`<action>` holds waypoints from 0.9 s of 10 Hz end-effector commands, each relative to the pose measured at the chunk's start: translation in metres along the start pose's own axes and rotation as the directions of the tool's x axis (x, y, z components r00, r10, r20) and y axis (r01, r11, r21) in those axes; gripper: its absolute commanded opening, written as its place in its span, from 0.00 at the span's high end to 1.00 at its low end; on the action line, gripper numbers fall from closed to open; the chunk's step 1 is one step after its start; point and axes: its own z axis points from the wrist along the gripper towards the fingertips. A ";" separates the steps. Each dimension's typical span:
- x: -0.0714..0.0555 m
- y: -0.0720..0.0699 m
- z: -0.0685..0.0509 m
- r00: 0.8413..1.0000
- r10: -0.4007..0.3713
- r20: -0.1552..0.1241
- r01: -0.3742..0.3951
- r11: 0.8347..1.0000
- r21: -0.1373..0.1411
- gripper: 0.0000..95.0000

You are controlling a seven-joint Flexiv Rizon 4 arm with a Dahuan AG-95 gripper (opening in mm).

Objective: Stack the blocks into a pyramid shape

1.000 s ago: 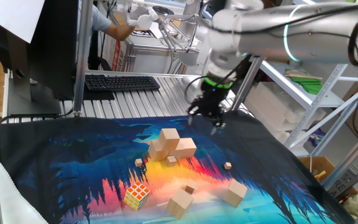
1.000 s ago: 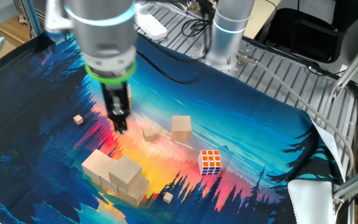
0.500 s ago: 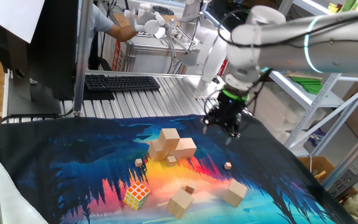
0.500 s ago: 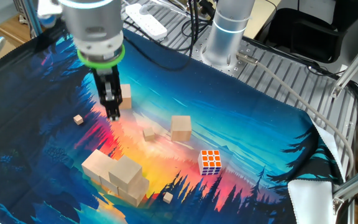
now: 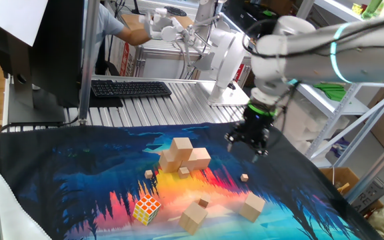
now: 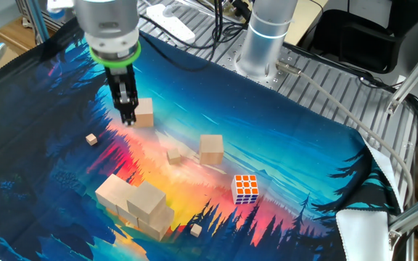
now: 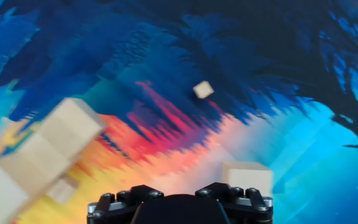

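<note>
A cluster of pale wooden blocks point(image 5: 181, 157) stands mid-cloth with one block on top; it also shows in the other fixed view point(image 6: 138, 203) and, blurred, at the left of the hand view point(image 7: 42, 149). Two loose blocks lie apart: one point(image 5: 251, 205) point(image 6: 144, 113) point(image 7: 247, 177) and another point(image 5: 193, 217) point(image 6: 211, 148). My gripper point(image 5: 245, 149) point(image 6: 128, 119) hangs above the cloth, well clear of the first loose block and not touching it. It looks open and holds nothing. The hand view shows only its base, not the fingertips.
A multicoloured puzzle cube point(image 5: 145, 208) point(image 6: 246, 187) sits near the second loose block. Tiny wooden cubes point(image 5: 245, 177) point(image 6: 91, 138) point(image 7: 202, 90) are scattered on the printed cloth point(image 5: 79, 180). A keyboard point(image 5: 131, 88) and the arm's base point(image 6: 263, 36) stand beyond the cloth.
My gripper has moved away from the cluster, towards the loose block at the cloth's side, and has come lower. The blocks have not moved.
</note>
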 end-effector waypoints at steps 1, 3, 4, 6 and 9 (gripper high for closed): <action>0.000 -0.014 0.006 1.000 -0.011 -0.014 0.010 1.000 -0.009 0.20; 0.000 -0.029 0.006 0.999 -0.027 -0.022 0.027 1.000 -0.014 0.20; 0.001 -0.037 0.006 0.999 -0.028 -0.031 0.027 0.999 -0.027 0.20; 0.004 -0.041 0.008 1.000 -0.014 -0.027 0.013 0.999 -0.029 0.20; 0.004 -0.041 0.009 0.999 -0.017 -0.035 0.015 0.999 -0.040 0.20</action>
